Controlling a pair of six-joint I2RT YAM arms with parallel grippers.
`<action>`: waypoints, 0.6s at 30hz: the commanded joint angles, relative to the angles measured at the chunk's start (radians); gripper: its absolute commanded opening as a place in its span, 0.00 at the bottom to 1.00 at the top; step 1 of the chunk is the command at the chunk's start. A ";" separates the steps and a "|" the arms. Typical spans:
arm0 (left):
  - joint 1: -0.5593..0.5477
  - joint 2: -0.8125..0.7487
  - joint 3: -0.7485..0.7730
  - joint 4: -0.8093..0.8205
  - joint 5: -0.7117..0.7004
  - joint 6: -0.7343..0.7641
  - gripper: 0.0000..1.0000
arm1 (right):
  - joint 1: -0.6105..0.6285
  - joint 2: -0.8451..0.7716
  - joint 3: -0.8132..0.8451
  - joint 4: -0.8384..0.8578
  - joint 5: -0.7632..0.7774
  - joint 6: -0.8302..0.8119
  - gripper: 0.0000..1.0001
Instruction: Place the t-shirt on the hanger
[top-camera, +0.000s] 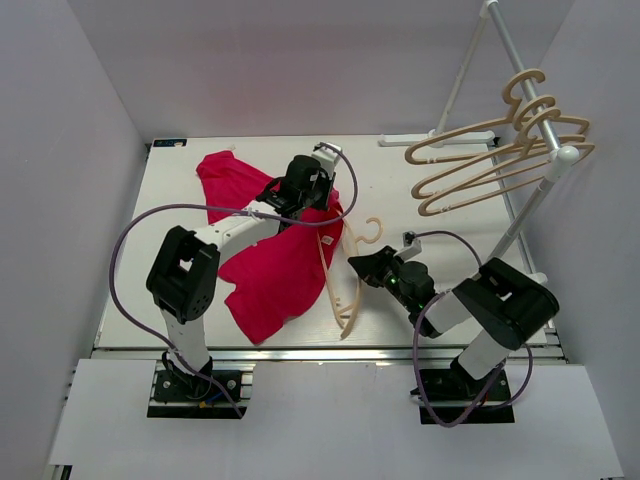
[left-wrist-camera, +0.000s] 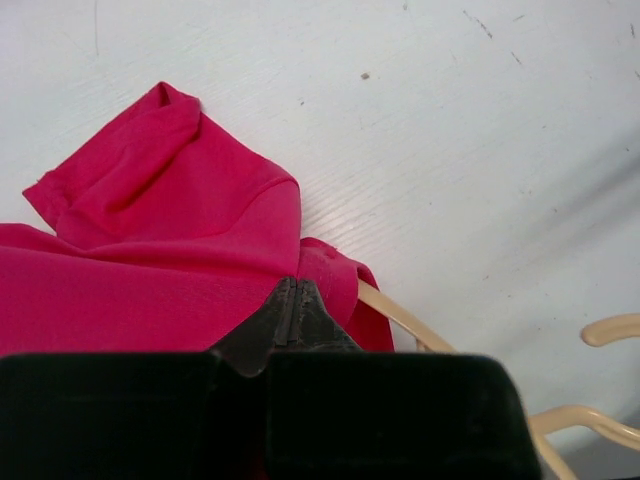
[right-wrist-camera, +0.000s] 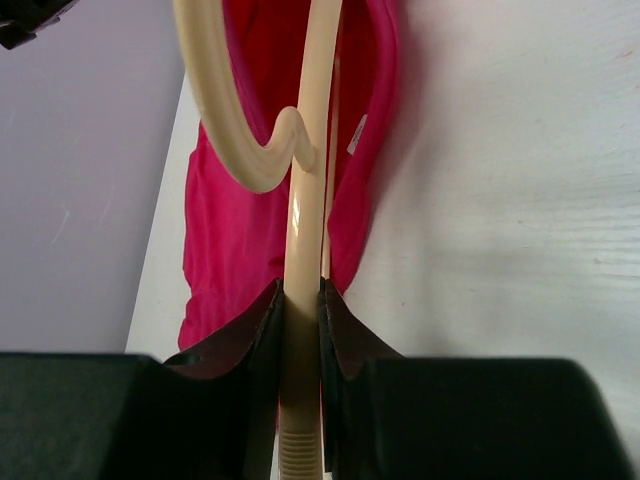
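Right wrist view: the right gripper (right-wrist-camera: 300, 295) is almost closed, both fingers pressed against a straight bar of the hanger (right-wrist-camera: 305, 210). The hook curls just beyond the fingertips.
Hanger position: held above the table (top-camera: 385, 180), right of centre, its middle in the right gripper. It runs along the right edge of the t-shirt (top-camera: 265, 275), touching it. Flat or tipped on edge: cannot tell.
Shirt position: crumpled on the table left of centre, spread from near the front edge toward the far left corner. A small white label (right-wrist-camera: 357, 135) shows just beside the hanger bar.
Left arm: the left gripper (left-wrist-camera: 293, 300) sits beyond the hanger, over the far right part of the shirt. Its fingers are fully together, with a fold of red cloth gathered at the tips.
Left wrist view: a folded sleeve lies past the fingertips. To the right, a hanger arm comes out from under the cloth edge.
Far right: a white rack (top-camera: 520, 60) carries several spare hangers (top-camera: 500, 150) hooked on its rail.
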 joint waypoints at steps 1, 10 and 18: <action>-0.007 -0.068 -0.018 0.018 0.017 -0.026 0.00 | 0.007 0.067 0.046 0.499 -0.050 0.000 0.00; -0.007 -0.096 -0.032 0.001 0.020 -0.063 0.00 | 0.008 0.082 0.123 0.518 -0.041 -0.096 0.00; -0.007 -0.249 -0.147 0.029 0.164 -0.121 0.00 | 0.003 0.133 0.171 0.637 -0.035 -0.170 0.00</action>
